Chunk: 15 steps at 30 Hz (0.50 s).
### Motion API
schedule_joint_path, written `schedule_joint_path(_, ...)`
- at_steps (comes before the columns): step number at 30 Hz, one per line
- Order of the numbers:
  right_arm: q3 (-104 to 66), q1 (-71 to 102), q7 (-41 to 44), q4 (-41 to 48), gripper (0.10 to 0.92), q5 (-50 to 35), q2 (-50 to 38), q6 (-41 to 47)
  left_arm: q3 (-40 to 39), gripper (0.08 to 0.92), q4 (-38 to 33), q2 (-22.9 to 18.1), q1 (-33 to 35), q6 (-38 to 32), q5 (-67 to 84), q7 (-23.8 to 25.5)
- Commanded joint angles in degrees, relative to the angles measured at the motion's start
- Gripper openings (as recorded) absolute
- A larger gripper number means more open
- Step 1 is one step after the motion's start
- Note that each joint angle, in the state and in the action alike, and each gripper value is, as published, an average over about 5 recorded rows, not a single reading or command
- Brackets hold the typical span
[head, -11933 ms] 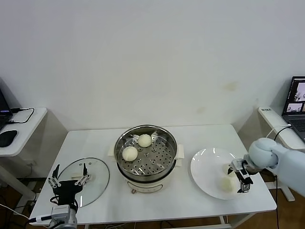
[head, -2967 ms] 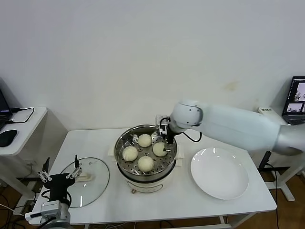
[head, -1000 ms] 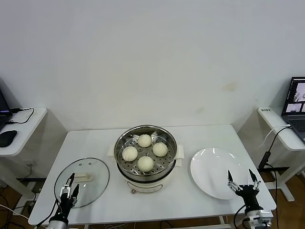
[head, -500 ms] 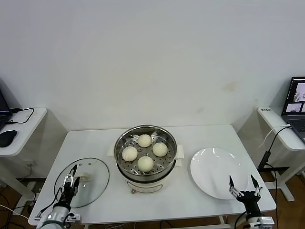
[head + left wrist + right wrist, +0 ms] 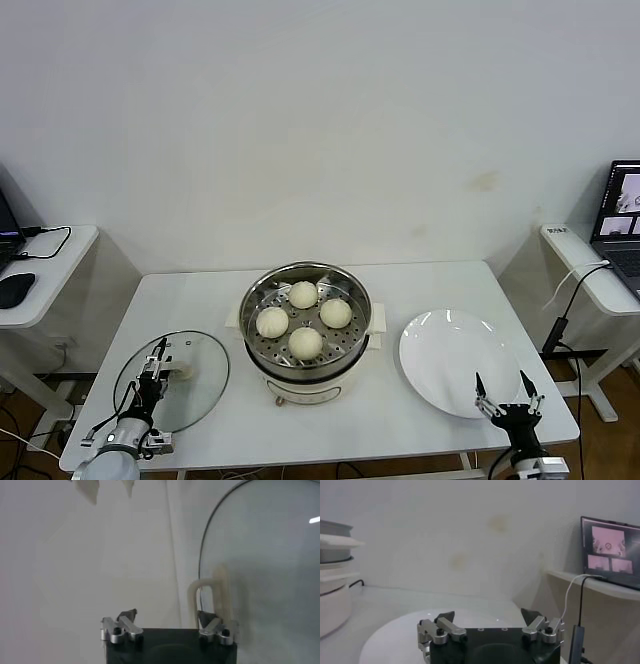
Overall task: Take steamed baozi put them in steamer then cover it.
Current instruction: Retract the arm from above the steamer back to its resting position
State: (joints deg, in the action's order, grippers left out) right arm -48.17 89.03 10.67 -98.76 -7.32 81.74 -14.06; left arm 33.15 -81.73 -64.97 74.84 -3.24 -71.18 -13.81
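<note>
Four steamed baozi (image 5: 304, 318) sit in the steamer (image 5: 305, 330), the cover (image 5: 172, 381) lies flat with its handle ahead of the spread-jawed left gripper (image 5: 153, 377), while the right gripper (image 5: 503, 396), jaws apart, hangs just short of the white plate (image 5: 458, 362).

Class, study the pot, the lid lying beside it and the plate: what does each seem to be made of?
Steamer: apparently polished stainless steel, given its mirror-like rim and perforated tray, on a white, probably plastic, base. Cover: clear glass, since the table shows through. Plate: glossy white, likely ceramic.
</note>
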Motion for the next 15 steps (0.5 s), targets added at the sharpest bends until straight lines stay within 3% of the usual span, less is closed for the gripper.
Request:
schedule_joint_path(1, 0.2, 0.0, 0.0, 0.1, 0.823, 0.3, 0.1, -0.1, -0.5, 0.636, 2.3, 0.3, -2.0, -0.6, 1.2, 0.5)
schedule_joint_path(9, 0.6, 0.2, 0.1, -0.3, 0.823, 0.7, 0.1, -0.4, 0.0, 0.403, 1.6, 0.5, -1.6, -1.4, 3.1, -1.0)
schedule_joint_path(15, 1.1, 0.8, 0.1, -1.4, 0.823, 1.3, 0.1, -0.9, 1.9, 0.229, -4.5, 0.7, 2.1, -0.2, 4.4, -1.7)
